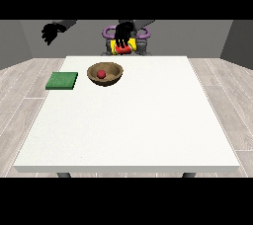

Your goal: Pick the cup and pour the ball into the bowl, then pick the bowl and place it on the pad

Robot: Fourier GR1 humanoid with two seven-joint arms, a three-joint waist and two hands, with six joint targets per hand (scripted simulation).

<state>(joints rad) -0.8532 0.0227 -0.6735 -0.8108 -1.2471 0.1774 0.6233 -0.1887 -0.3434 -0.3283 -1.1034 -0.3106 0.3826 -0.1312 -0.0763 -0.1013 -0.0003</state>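
A brown wooden bowl (pixel 113 75) stands on the white table (pixel 128 120) toward its far left, with a red ball (pixel 101 74) lying inside it. To the bowl's left, a flat green pad (pixel 62 80) lies near the table's left edge. The hand at the view's right (pixel 123 31) hangs above the table's far edge in front of the robot's torso. Its fingers reach down around a yellow and red cup (pixel 123 49), which is held off the table. The hand at the view's left (pixel 49 32) is raised high beyond the table's far left corner, fingers relaxed and holding nothing.
The robot's torso with purple rings (pixel 107 33) sits behind the table's far edge. Grey plank floor (pixel 22 100) surrounds the table.
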